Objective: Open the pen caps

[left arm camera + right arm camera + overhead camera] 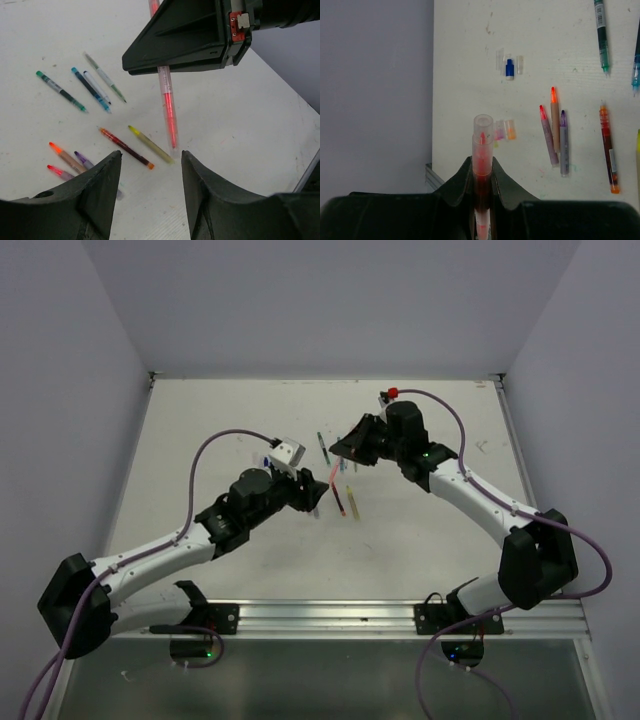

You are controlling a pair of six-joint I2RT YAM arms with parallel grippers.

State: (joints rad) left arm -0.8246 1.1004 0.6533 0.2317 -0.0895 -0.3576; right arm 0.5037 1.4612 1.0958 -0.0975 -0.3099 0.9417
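My right gripper [483, 167] is shut on a pink-red pen [482, 150] that carries a clear cap [483, 125] at its tip. In the top view this gripper [347, 452] holds the pen [343, 498] above the table, pointing toward my left gripper [318, 490]. My left gripper [151, 160] is open and empty. The capped end of the pen [170, 115] hangs just ahead of its right fingertip [189, 159]. Loose caps lie on the table: a blue one [509, 69], a pink one [500, 131] and an orange one [510, 131].
Several other pens lie on the white table [240, 125]: teal-green [61, 91], blue [90, 89], white-green [105, 77], dark red [126, 148], yellow [150, 144], orange-tipped [67, 157], purple [84, 160] and pink [60, 172]. Grey walls enclose the table.
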